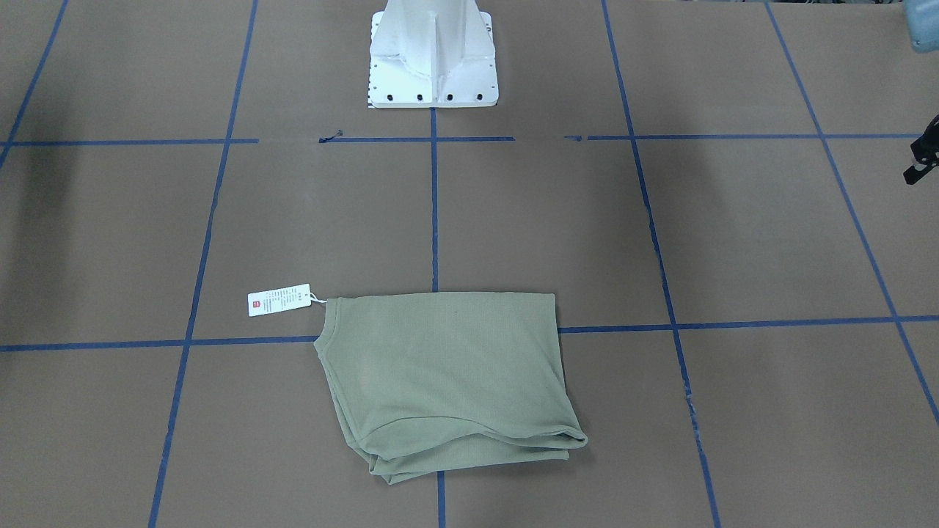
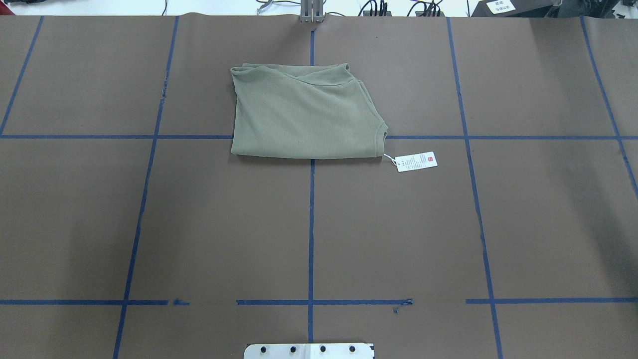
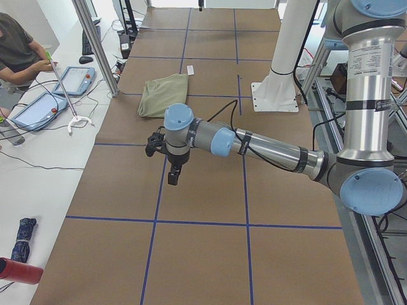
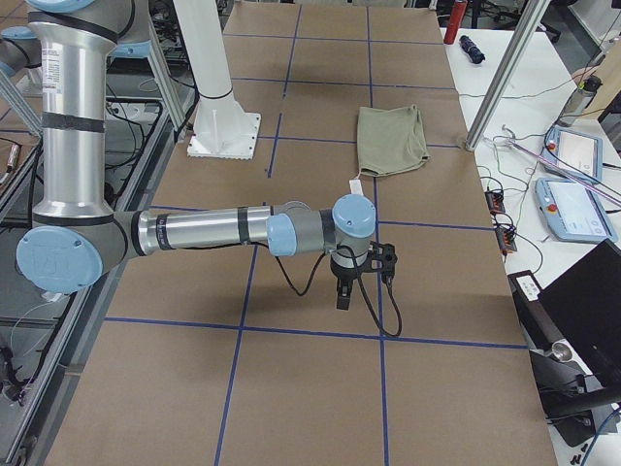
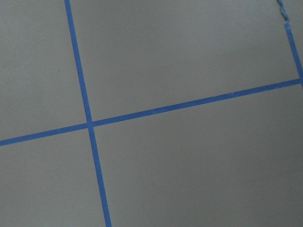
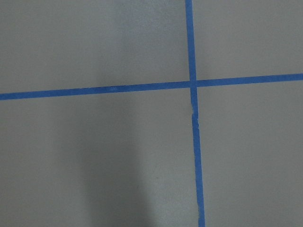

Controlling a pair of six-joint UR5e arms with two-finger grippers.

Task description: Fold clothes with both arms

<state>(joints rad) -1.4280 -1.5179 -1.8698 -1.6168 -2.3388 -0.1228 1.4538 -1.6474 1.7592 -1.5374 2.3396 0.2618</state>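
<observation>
Brown table (image 2: 199,224), blue tape grid (image 2: 311,224); folded shirt (image 2: 304,117); left end effector (image 3: 172,176), right end effector (image 4: 342,297): both wide open.

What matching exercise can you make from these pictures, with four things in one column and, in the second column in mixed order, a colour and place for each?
Things
1. shirt
2. tag
3. base
4. left gripper

Colour and place
A. white metal, at the robot's side of the table
B. black, above bare table, apart from the shirt
C. green, folded, lying on the table
D. white paper, flat beside the shirt

Pairs: 1-C, 2-D, 3-A, 4-B
</observation>
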